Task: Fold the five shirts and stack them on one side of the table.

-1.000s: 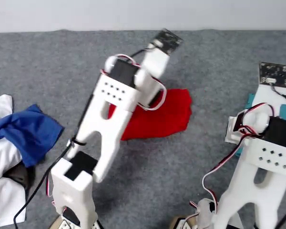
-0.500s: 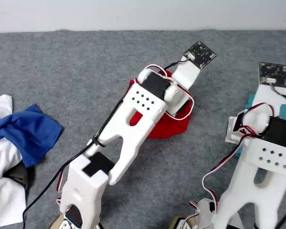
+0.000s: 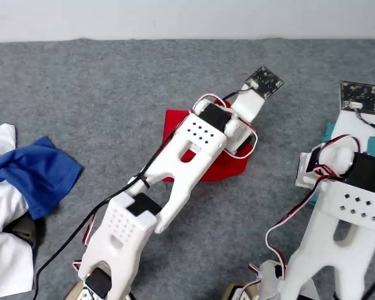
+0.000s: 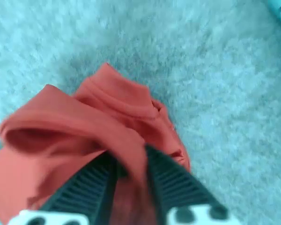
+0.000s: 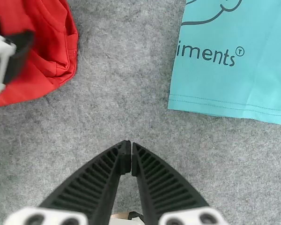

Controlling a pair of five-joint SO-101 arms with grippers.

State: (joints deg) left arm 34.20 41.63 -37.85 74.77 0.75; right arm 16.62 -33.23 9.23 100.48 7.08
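Note:
A red shirt (image 3: pixel 175 128) lies crumpled mid-table, and the left arm (image 3: pixel 203 131) stretches over it. My left gripper (image 4: pixel 129 159) is starting to open on a raised fold of the red shirt (image 4: pixel 84 126), cloth still between its dark fingers (image 4: pixel 96 187). A teal printed shirt (image 5: pixel 229 51) lies flat at the right, partly under the right arm (image 3: pixel 353 187). My right gripper (image 5: pixel 131 146) hangs shut and empty over bare grey surface between the red shirt (image 5: pixel 37 51) and the teal one. A blue shirt (image 3: pixel 37 175) and a white one (image 3: pixel 6 262) are heaped at the left edge.
The grey felt table (image 3: pixel 100 81) is bare along the far side and between the heap and the red shirt. A dark garment (image 3: pixel 26 230) peeks out of the heap. Cables trail from both arm bases at the near edge.
The left arm has swung to the right and lowered, pulling the red shirt's left part over toward its right side. The right arm has not moved.

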